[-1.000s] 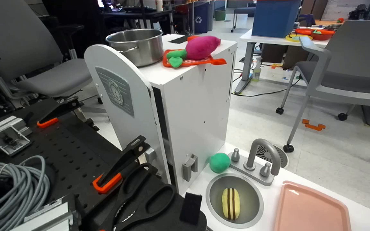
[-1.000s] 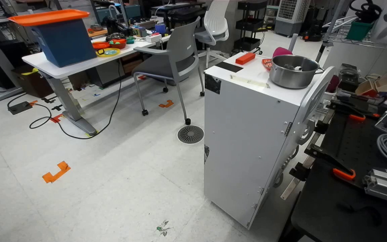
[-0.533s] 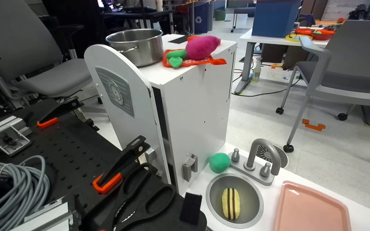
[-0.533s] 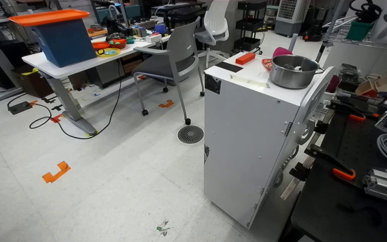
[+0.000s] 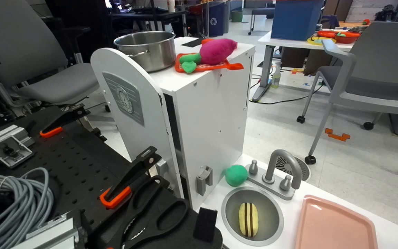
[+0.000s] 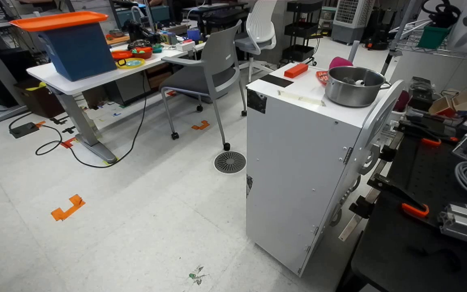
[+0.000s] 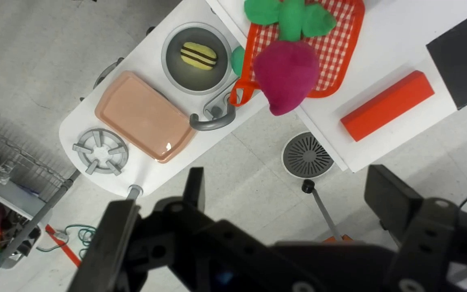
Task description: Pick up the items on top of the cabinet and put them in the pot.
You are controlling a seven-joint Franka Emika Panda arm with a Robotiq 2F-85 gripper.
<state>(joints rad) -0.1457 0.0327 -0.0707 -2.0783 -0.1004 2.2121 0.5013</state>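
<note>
On top of the white cabinet a magenta-pink lump with green leaves rests on a flat orange-red checkered square with a hanging loop. A red block lies there too. The steel pot stands on the cabinet top near the rounded panel. In an exterior view something grey and white shows inside the pot. Beside the sink, down on the counter, sits a green ball. Only the wrist view has my gripper; it is open, fingers wide apart, over floor in that view, holding nothing.
Below the cabinet, a white counter holds a grey basin with a yellow striped piece, a grey faucet and a pale pink tray. A black bench with clamps adjoins the cabinet. A grey chair stands nearby.
</note>
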